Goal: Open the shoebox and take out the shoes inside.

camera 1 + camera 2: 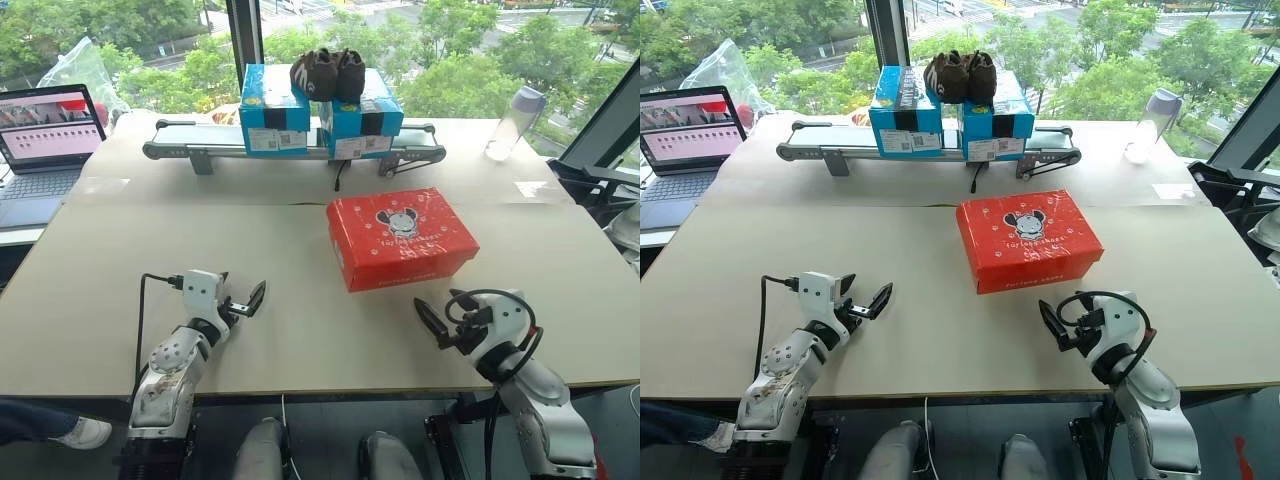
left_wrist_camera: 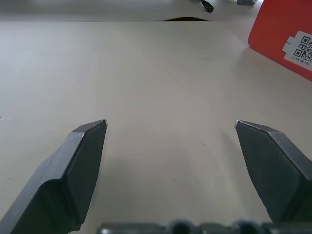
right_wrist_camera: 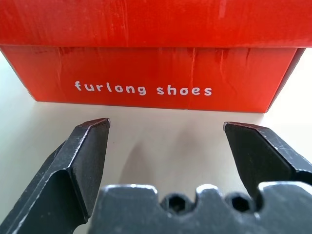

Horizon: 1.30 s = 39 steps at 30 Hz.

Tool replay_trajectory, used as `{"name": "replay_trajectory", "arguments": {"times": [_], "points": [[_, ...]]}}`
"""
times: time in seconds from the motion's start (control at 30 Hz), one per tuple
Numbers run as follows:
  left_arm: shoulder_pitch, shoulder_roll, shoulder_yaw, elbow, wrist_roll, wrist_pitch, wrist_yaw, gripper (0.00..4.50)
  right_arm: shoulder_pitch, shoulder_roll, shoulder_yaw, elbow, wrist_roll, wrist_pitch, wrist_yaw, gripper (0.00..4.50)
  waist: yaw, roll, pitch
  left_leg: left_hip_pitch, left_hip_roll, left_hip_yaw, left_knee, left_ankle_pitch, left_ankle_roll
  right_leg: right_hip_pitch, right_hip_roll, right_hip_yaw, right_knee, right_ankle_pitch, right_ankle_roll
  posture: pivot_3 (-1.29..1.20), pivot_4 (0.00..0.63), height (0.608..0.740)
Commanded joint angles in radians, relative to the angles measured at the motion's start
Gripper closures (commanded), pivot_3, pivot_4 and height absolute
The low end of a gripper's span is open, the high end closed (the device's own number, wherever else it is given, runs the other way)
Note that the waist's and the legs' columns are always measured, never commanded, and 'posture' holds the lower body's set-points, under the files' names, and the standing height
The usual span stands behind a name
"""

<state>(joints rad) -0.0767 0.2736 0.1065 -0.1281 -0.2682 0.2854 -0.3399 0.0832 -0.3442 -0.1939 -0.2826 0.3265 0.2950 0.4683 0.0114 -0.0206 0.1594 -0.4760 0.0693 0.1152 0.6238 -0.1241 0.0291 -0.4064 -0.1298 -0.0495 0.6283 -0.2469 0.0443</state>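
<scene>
The shoebox (image 1: 402,238) sits shut on the table (image 1: 120,250), right of centre, its lid with the mouse face and paw prints flat on top. The right gripper (image 3: 165,129) hovers just in front of the box's long side, where white letters read "furlong shoes"; its jaws are spread wide and grasp nothing. The left gripper (image 2: 170,126) is well apart from the box, over bare table, jaws likewise spread and empty. Further back, two blue boxes (image 1: 320,115) rest on a conveyor (image 1: 190,140), with a brown fuzzy pair (image 1: 328,73) on top. A laptop (image 1: 45,150) stands at the left, a bottle (image 1: 515,122) at the right.
</scene>
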Motion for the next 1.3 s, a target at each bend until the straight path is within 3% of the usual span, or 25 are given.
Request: {"name": "replay_trajectory", "arguments": {"times": [0.03,0.13,0.33,0.77,0.8,0.87,0.93,1.2,1.3], "points": [[-0.045,0.067,-0.004,-0.029,-0.007,0.008,-0.077,0.0,-0.01,-0.026,-0.017,-0.037,0.006,-0.004,0.001,0.09,0.0,0.0,0.0,0.0,0.0,0.0,0.0,0.0,0.0,0.0,0.0,0.0,0.0,0.0,0.0,0.0,0.15,0.74],[-0.15,0.235,-0.039,-0.05,-0.085,0.105,-0.309,0.0,-0.034,-0.1,-0.055,-0.106,0.051,0.081,0.025,0.09,0.003,0.001,0.001,-0.001,0.0,0.0,0.0,0.0,0.0,-0.002,0.0,-0.001,0.001,0.0,0.0,0.0,0.15,0.74],[-0.255,0.387,-0.07,-0.085,-0.166,0.22,-0.497,0.0,-0.074,-0.226,-0.067,-0.194,0.12,0.227,0.063,0.09,0.0,0.001,0.001,-0.001,0.0,0.002,-0.002,-0.001,0.0,-0.003,-0.001,0.002,-0.002,0.001,-0.001,0.0,0.15,0.74],[-0.404,0.491,-0.05,-0.096,-0.246,0.33,-0.611,0.0,-0.071,-0.344,-0.114,-0.29,0.258,0.407,0.127,0.09,0.002,0.0,0.001,-0.001,0.0,0.001,-0.001,-0.001,0.0,-0.001,0.0,0.001,-0.001,0.0,0.0,0.0,0.15,0.74],[-0.407,0.494,-0.052,-0.101,-0.251,0.336,-0.614,0.0,-0.07,-0.352,-0.117,-0.291,0.266,0.414,0.132,0.6,0.002,0.0,0.001,-0.001,0.0,0.001,-0.001,-0.001,0.0,-0.001,0.0,0.001,-0.001,0.0,0.0,0.0,0.15,0.74],[-0.416,0.504,-0.056,-0.109,-0.255,0.345,-0.626,0.0,-0.065,-0.367,-0.122,-0.286,0.267,0.412,0.14,1.09,0.001,0.0,0.001,-0.001,-0.001,0.001,-0.001,-0.001,0.0,-0.001,0.0,0.001,-0.001,0.0,0.0,0.0,0.15,0.74],[-0.425,0.513,-0.058,-0.111,-0.256,0.352,-0.632,0.0,-0.059,-0.376,-0.124,-0.284,0.269,0.415,0.144,1.9,0.001,0.0,0.001,-0.001,-0.001,0.001,-0.001,-0.001,0.0,-0.001,0.0,0.001,-0.001,0.0,0.0,0.0,0.15,0.74],[-0.484,0.544,-0.066,-0.116,-0.254,0.376,-0.65,0.0,-0.086,-0.354,-0.062,-0.278,0.251,0.453,0.102,4.48,0.002,0.0,0.001,-0.001,-0.001,0.001,0.0,-0.001,0.0,0.0,0.0,0.001,-0.001,0.0,0.0,0.0,0.15,0.74],[-0.517,0.556,-0.059,-0.105,-0.259,0.388,-0.658,0.0,-0.088,-0.337,-0.015,-0.25,0.213,0.452,0.075,4.48,0.001,0.0,0.001,-0.001,-0.001,0.001,0.0,-0.001,0.0,0.0,0.0,0.001,-0.001,0.0,0.0,0.0,0.15,0.74]]}}
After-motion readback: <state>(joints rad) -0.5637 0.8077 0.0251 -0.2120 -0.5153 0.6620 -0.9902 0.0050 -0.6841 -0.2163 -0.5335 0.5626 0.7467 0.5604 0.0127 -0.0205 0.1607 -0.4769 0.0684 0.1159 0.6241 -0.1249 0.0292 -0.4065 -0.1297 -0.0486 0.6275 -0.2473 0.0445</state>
